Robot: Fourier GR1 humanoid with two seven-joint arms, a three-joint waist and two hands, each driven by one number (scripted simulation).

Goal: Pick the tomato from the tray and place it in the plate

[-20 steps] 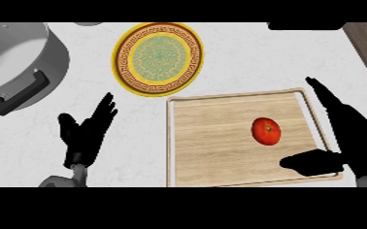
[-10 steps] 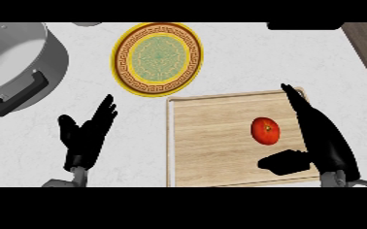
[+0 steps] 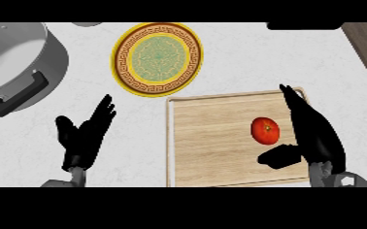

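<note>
Grey pot [image 3: 28, 68]: stands at the far left of the pale surface [image 3: 243, 58], well apart from the tray; it plays no part in this step.
Left robot hand [image 3: 86, 136]: open and holding nothing, with straight fingers pointing up; it rests low on the left, below the plate and beside the tray's left edge.
Plate [image 3: 158, 58]: yellow-rimmed with a green patterned middle and bare; it lies up and to the left of the tray, near its top left corner but apart from it.
Wooden tray [image 3: 208, 145]: a flat board with a paler border, filling the lower right of the view.
Tomato [image 3: 266, 130]: red and round, lying on the right half of the tray.
Right robot hand [image 3: 312, 136]: open, gripping nothing. Its straight fingers run along the tomato's right side and its thumb juts out just below. Whether any of them touch the tomato cannot be told.
Step in hand: closing on the tomato, as I judge it. The carry to the plate is not yet begun.
Risk, roll: the tomato is round, so a finger meeting it on one side first could nudge it left across the board, out of the grasp.
Risk, squeeze: the thumb sits low, and a pinch below the tomato's middle may pop it upward.
Risk, carry: the path runs up and left over the tray's edge, where a low carry could clip it. A release near the plate's rim could let the tomato roll onto the surface.
</note>
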